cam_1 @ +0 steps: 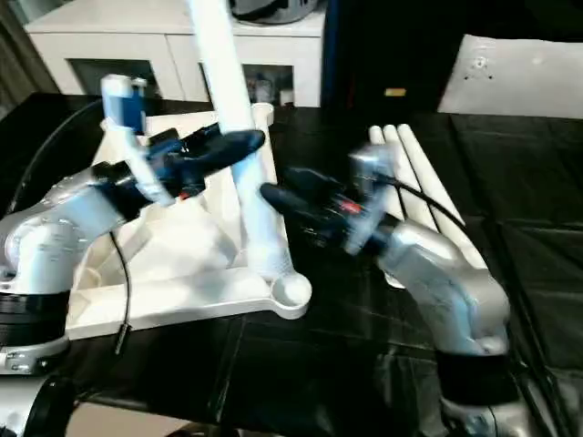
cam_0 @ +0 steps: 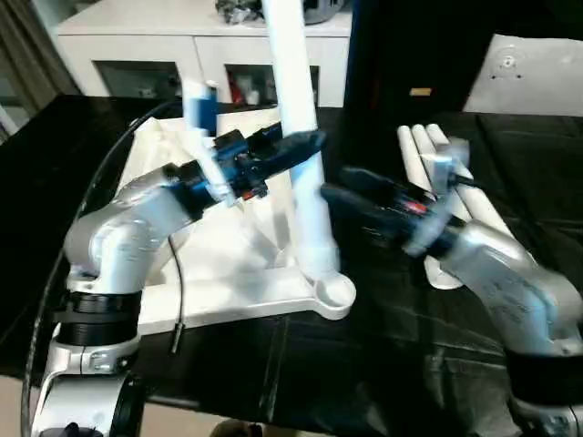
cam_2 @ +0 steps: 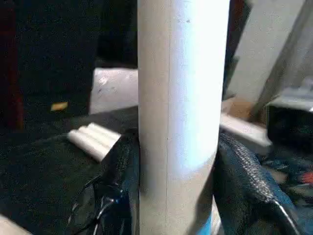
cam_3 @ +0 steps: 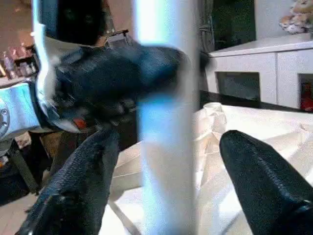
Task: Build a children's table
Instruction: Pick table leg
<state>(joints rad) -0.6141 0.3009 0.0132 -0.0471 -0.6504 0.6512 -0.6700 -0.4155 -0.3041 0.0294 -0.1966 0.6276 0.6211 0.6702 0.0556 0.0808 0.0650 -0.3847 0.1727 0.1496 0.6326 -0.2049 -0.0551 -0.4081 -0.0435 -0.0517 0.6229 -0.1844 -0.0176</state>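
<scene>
- The top (cam_0: 228, 273) is lying ribs-up on the black bench (cam_0: 383, 364), with one leg (cam_0: 305, 182) held up beside the empty near corner socket and leaning a bit.
- That leg is clamped by the left pincer (cam_0: 305, 144) about halfway up; in the left wrist view both fingers (cam_2: 122, 186) are pressed flat against it.
- The right pincer (cam_0: 339, 193) is spread wide, its fingers (cam_3: 254, 176) set to either side of the leg with clear gaps, so nothing is being gripped by it.
- Three more legs (cam_0: 428, 155) are parked together on the bench beyond the right arm.
- The leg isn't seated yet.
- Risk: the leg is probably being kept up by one pincer alone, so as it isn't seated it could tip over once let go.
- Risk: the spare legs could be nudged into rolling by the right forearm, as they're just beside it.
- Risk: the top could be skidded across the slick bench if the leg gets pushed sideways.
</scene>
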